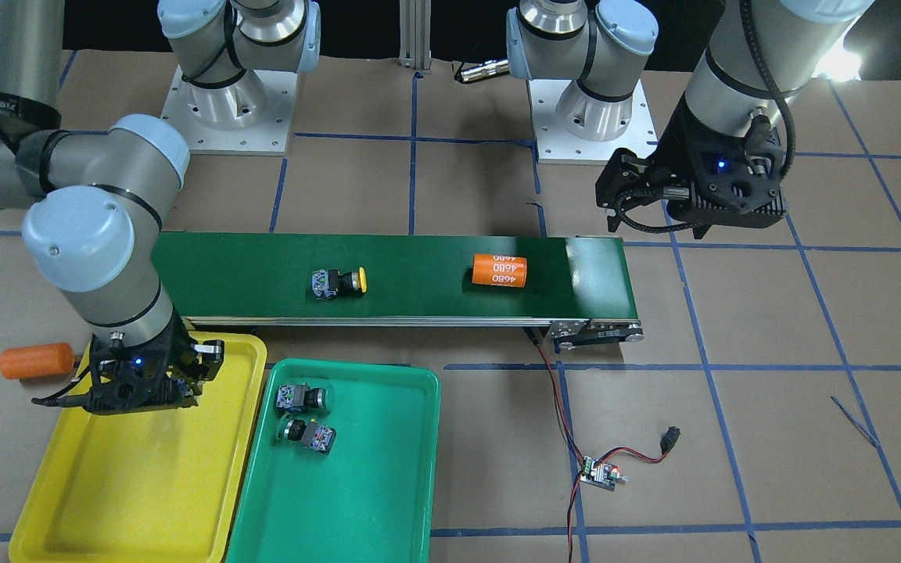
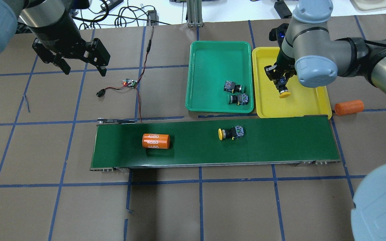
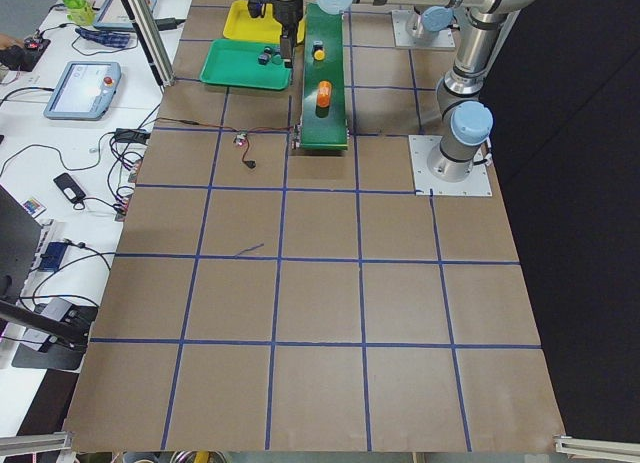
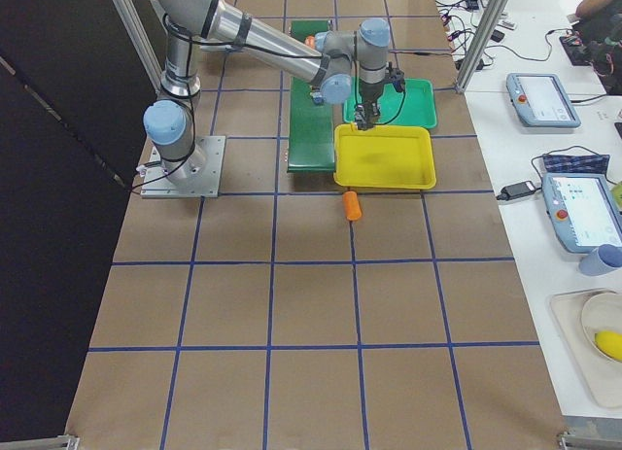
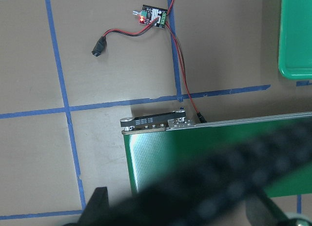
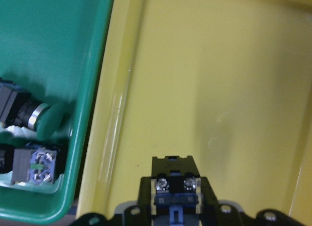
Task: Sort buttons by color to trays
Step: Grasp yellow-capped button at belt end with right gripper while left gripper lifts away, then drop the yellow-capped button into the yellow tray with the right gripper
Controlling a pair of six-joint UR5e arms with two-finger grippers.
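Over the yellow tray (image 2: 308,103) my right gripper (image 2: 281,83) is shut on a yellow button (image 2: 284,94), cap down just above the tray floor. The right wrist view shows that button's contact block (image 6: 176,185) between the fingers. A second yellow button (image 2: 230,133) lies on its side on the dark-green belt (image 2: 280,144). Two green buttons (image 2: 233,87) (image 2: 239,99) lie in the green tray (image 2: 213,67). My left gripper (image 2: 84,68) hangs open and holds nothing, above the table beyond the belt's left end.
An orange cylinder (image 2: 156,141) marked 4680 lies on the belt's left part. Another orange cylinder (image 2: 348,107) lies on the table right of the yellow tray. A small controller board (image 2: 130,83) with red and black wires sits near the left gripper.
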